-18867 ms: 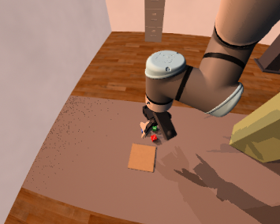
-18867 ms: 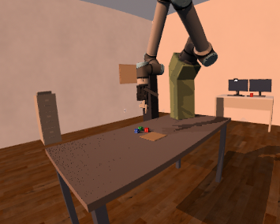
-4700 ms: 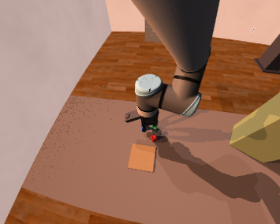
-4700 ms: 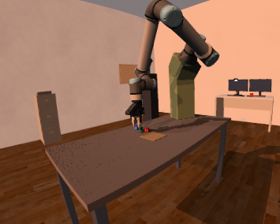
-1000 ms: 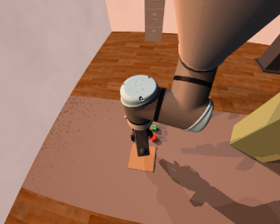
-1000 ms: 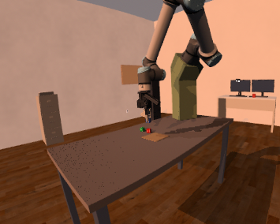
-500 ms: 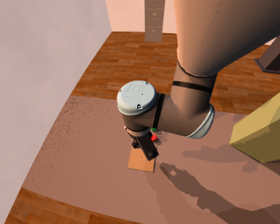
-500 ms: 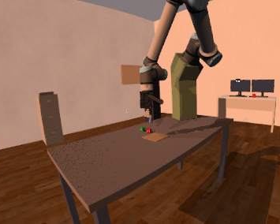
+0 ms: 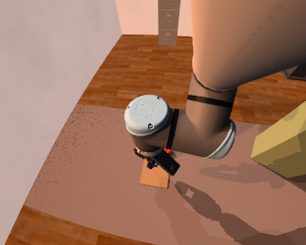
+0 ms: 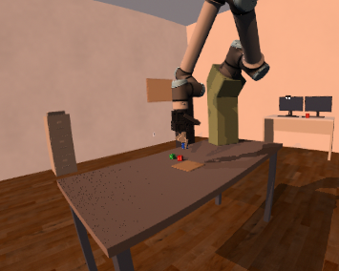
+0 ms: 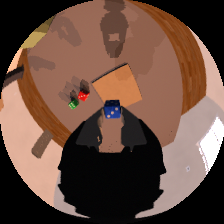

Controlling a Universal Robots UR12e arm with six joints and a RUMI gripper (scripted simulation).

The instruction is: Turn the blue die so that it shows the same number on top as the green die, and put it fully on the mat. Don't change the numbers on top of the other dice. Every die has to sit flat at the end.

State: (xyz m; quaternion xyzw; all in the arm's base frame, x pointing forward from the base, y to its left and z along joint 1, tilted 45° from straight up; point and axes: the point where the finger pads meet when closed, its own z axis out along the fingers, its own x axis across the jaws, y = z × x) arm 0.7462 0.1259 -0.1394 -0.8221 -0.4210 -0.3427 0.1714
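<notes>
My gripper (image 9: pixel 153 165) (image 10: pixel 182 143) (image 11: pixel 112 106) is shut on the blue die (image 10: pixel 183 146) (image 11: pixel 112 109) and holds it above the table. In the wrist view the die overlaps the near edge of the mat, and white pips show on it. The orange mat (image 9: pixel 154 178) (image 10: pixel 188 166) (image 11: pixel 119 86) lies flat. The red die (image 9: pixel 168 150) (image 10: pixel 180 157) (image 11: pixel 83 95) and the green die (image 10: pixel 172 156) (image 11: pixel 73 104) sit close together on the table beside the mat. The green die is hidden in the top view. The number on top of the green die is too small to read surely.
The brown table (image 9: pixel 106 172) (image 10: pixel 132 205) carries the mat and dice. The yellow-green robot pedestal (image 9: pixel 287 147) (image 10: pixel 222 114) stands by the table's far side in the exterior view. Arm shadows fall across the table.
</notes>
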